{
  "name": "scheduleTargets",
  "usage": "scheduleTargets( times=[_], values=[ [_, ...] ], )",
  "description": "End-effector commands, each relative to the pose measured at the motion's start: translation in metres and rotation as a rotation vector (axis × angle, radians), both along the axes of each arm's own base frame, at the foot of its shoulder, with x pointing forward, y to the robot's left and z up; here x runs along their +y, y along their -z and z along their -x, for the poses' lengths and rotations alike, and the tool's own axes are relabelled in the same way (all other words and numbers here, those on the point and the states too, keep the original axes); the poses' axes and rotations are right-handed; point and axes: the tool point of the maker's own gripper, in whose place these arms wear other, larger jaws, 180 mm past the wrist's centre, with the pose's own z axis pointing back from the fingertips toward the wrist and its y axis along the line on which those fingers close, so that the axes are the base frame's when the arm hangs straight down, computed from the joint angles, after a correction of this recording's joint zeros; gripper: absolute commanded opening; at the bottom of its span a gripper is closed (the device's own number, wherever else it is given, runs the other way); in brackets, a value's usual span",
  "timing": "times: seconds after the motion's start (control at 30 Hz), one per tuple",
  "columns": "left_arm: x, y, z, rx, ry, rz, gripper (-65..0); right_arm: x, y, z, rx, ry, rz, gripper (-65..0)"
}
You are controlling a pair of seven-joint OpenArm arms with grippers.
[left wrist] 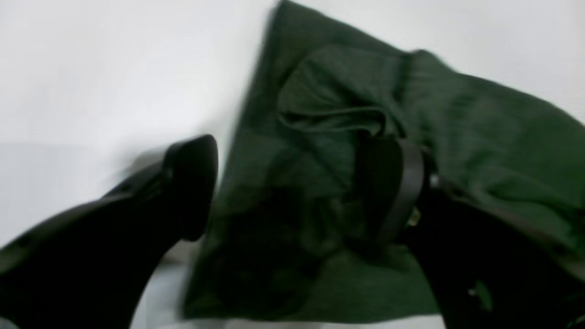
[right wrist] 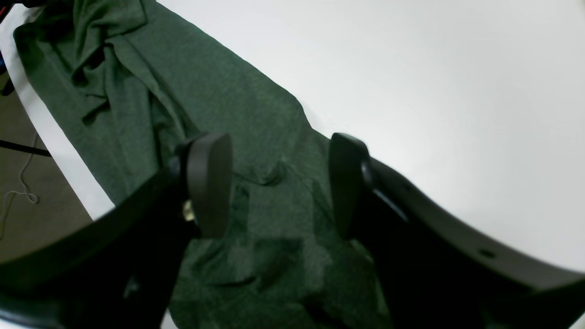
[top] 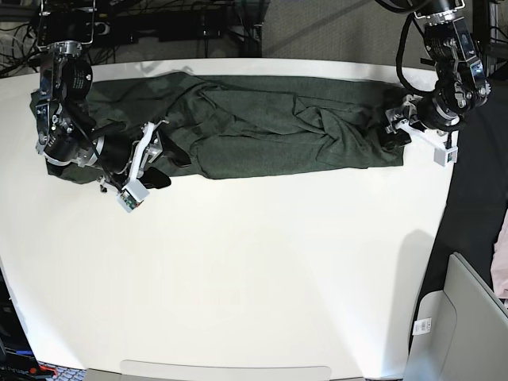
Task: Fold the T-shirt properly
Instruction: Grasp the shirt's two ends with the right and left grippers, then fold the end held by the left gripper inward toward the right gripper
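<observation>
The desk (top: 238, 262) carries the T-shirt (top: 262, 127), laid as a long rumpled band along the far edge. The step in hand is judged to be an inward fold, one end being addressed. Left tool (left wrist: 292, 187): jaws apart over the end corner. Right tool (right wrist: 279, 183): jaws apart, straddling cloth, nothing clamped. Next, the end under the left tool needs to be pinched.

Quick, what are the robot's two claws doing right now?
Left gripper: open, jaws apart around the edge of the green shirt, not pinching it.
Right gripper: open, above the shirt, holding nothing.
</observation>
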Motion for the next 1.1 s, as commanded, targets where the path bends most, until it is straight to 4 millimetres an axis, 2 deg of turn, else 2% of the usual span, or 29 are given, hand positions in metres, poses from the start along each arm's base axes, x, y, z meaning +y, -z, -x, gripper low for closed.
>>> scheduleTargets(
  times=[0.0,0.33,0.47,0.57,0.7,0.83,0.9,1.03,1.07],
  values=[
    [-0.005,-0.004,0.000,-0.001,0.015,0.028,-17.7,0.002,-0.016,-0.006,-0.052,-0.007,-0.028,-31.2],
    [-0.020,-0.002,0.003,0.009,0.024,0.089,-17.8,0.002,-0.016,-0.006,-0.052,-0.007,-0.028,-31.2],
    [-0.045,0.005,0.004,0.030,0.100,0.104,-18.2,0.002,-0.016,-0.006,-0.052,-0.007,-0.028,-31.2],
    [-0.063,0.009,0.005,0.044,0.155,0.115,-22.1,0.002,-0.016,-0.006,-0.052,-0.008,-0.029,-31.2],
    [-0.071,0.010,0.006,0.049,0.179,0.120,-26.5,0.003,-0.018,-0.006,-0.058,-0.010,-0.029,-31.2],
    [-0.069,0.009,0.004,0.045,0.176,0.116,-35.1,0.002,-0.018,-0.006,-0.058,-0.010,-0.028,-31.2],
    [-0.067,0.009,0.004,0.046,0.175,0.113,-42.9,0.002,-0.018,-0.006,-0.058,-0.010,-0.028,-31.2],
    [-0.067,0.005,0.001,0.033,0.176,0.110,-62.7,0.002,-0.018,-0.006,-0.058,-0.010,-0.029,-31.3],
    [-0.067,0.002,-0.003,0.026,0.176,0.109,-65.0,0.002,-0.018,-0.006,-0.058,-0.010,-0.029,-31.3]
  ],
)
